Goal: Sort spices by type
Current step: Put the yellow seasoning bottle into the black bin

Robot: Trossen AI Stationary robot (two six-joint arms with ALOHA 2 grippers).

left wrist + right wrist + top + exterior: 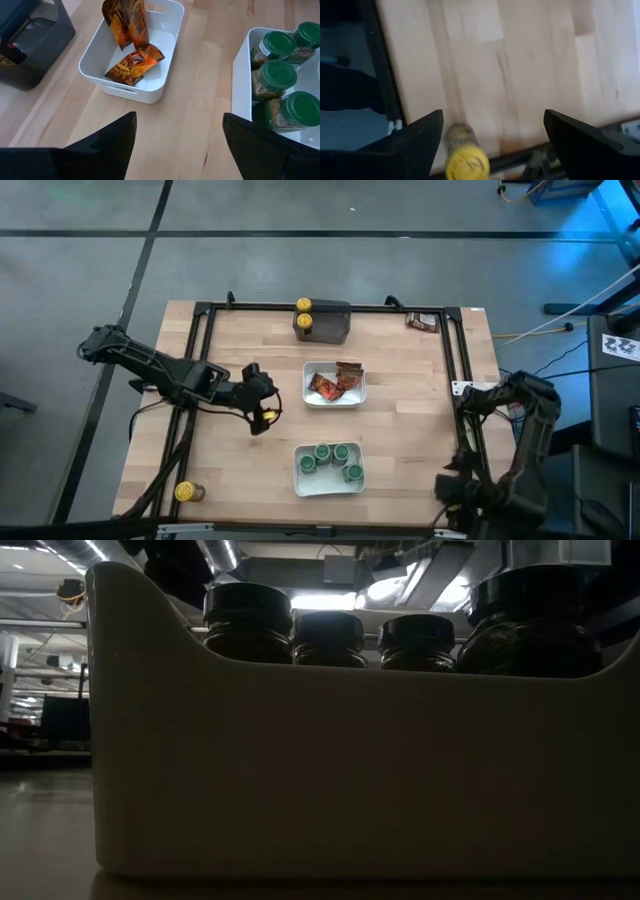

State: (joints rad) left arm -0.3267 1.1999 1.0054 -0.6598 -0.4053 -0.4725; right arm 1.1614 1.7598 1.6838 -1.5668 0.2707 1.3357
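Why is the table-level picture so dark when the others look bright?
Low view: the white tray stands close before the camera, its near wall in shadow; bright ceiling lights behind turn the jars into silhouettes. High view and left wrist view: lit evenly from above.

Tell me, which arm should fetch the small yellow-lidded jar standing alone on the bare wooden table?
Left, probably. Its open gripper hangs mid-table on that yellow-lidded jar's side; the right gripper, also open, is reaching down on the right side of the table, beyond both white rectangular trays.

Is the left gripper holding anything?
No, the left gripper is open and empty, above bare wood between the sachet tray and the jar tray.
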